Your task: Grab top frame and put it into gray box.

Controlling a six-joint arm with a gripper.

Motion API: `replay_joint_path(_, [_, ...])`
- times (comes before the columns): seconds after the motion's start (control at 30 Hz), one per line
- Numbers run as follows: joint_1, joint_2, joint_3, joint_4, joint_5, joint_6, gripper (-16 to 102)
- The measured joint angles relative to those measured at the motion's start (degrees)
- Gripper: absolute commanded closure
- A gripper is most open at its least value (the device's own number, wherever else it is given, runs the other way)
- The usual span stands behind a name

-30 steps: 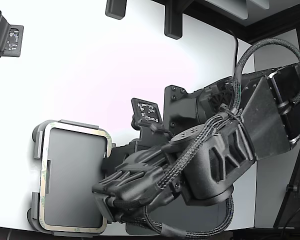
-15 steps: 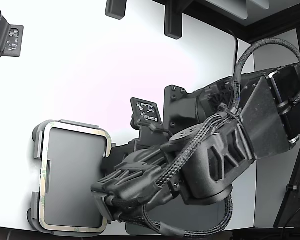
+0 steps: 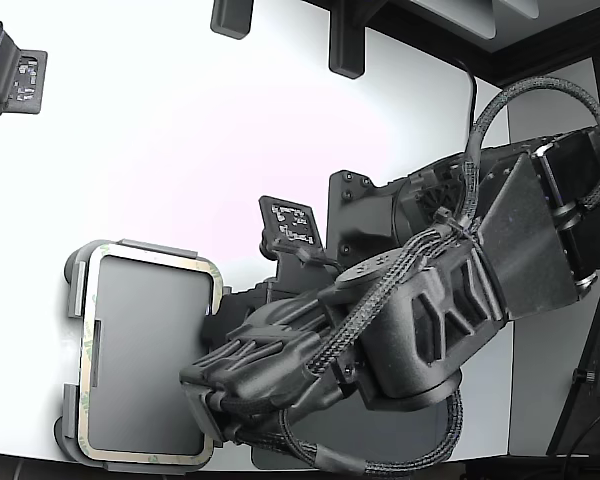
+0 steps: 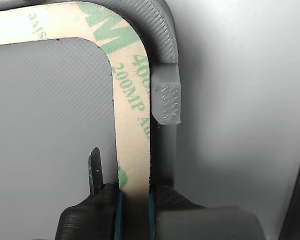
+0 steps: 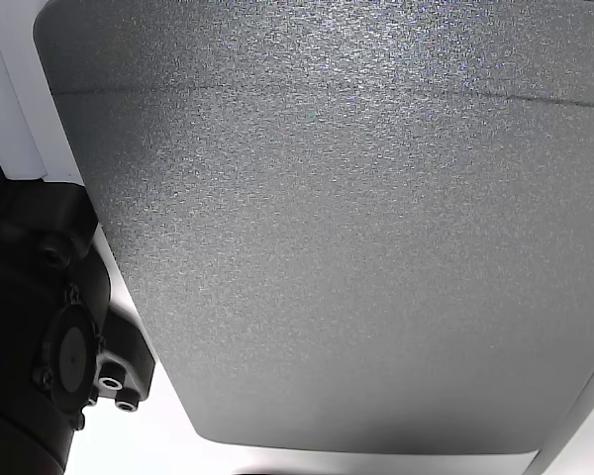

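My arm blocks part of the right edge of the gray box (image 3: 75, 285) in the exterior view, so my fingers (image 4: 135, 212) show only in the wrist view, clenched on one side strip of the top frame (image 4: 132, 125). The frame lies flat on the box rim, beside a raised tab (image 4: 166, 95). A dark gray plate (image 5: 327, 218) fills the other view; white worktop (image 3: 160, 130) all around.

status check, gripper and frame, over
Gripper shut on top frame strip. Frame lying flat on gray box, not lifted. Nothing in the way.
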Motion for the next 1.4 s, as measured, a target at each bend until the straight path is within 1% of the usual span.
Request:
replay_joint_path(0.43, [0.0,-0.62,-0.44,0.0,0.0,-0.44,98])
replay_joint_path(0.47, [0.0,-0.62,-0.44,0.0,0.0,-0.44,96])
replay_joint_path(0.5, [0.0,-0.62,-0.44,0.0,0.0,-0.44,80])
replay_joint_path(0.53, [0.0,-0.62,-0.44,0.0,0.0,-0.44,10])
replay_joint_path(0.57, [0.0,-0.62,-0.44,0.0,0.0,-0.44,-5])
replay_joint_path(0.6, [0.0,-0.62,-0.62,0.0,0.18,-0.44,-11])
replay_joint_path(0.63, [0.0,-0.7,-0.7,0.0,0.18,-0.44,-14])
replay_joint_path(0.73, [0.0,-0.7,-0.97,0.0,0.18,-0.44,-14])
replay_joint_path(0.83, [0.0,-0.7,-1.49,0.0,1.23,-0.97,-14])
replay_joint_path(1.1, [-0.18,0.09,-3.87,-2.55,6.59,-3.52,-14])
replay_joint_path(1.27, [-0.62,3.52,-3.96,-5.8,10.55,-10.55,-14])
replay_joint_path(1.33, [-0.7,6.42,-1.67,-8.44,13.1,-15.21,-14])
replay_joint_path(1.4, [-0.7,9.84,1.93,-11.69,16.79,-21.18,-14])
